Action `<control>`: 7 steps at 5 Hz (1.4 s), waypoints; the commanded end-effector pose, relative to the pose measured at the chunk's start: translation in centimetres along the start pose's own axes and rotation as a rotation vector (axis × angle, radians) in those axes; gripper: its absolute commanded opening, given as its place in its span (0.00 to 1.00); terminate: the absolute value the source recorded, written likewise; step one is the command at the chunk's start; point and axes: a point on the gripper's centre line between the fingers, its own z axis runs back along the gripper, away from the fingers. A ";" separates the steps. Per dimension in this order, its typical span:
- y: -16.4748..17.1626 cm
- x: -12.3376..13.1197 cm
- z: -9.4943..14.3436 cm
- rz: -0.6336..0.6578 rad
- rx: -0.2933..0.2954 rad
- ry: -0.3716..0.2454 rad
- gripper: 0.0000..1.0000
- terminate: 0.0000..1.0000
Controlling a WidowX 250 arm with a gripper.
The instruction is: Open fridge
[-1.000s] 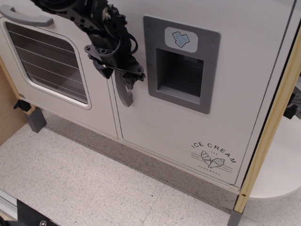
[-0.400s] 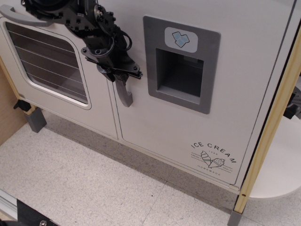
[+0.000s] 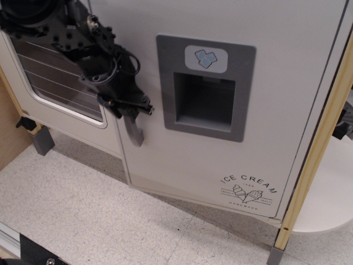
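Fridge point(image 3: 231, 160) door – now ajar

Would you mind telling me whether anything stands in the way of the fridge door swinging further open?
Nothing visible does. The pincer is at the handle of the fridge door, and the floor in front is bare.

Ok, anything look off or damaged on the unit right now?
Nothing damaged. The fridge door sits askew, its handle edge swung out past the oven door, only because the pincer is at its handle.
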 end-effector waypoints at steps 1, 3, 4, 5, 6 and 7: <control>-0.5 -1.8 5.4 -0.080 -0.015 -0.037 0.00 0.00; 1.0 -5.3 9.4 0.017 -0.058 0.151 1.00 0.00; 4.9 -4.9 10.6 0.150 0.004 0.179 1.00 0.00; 8.8 -3.4 12.3 0.332 0.050 0.160 1.00 0.00; 11.4 -2.6 13.7 0.472 0.053 0.111 1.00 0.00; 13.6 -1.7 14.3 0.590 0.061 0.087 1.00 0.00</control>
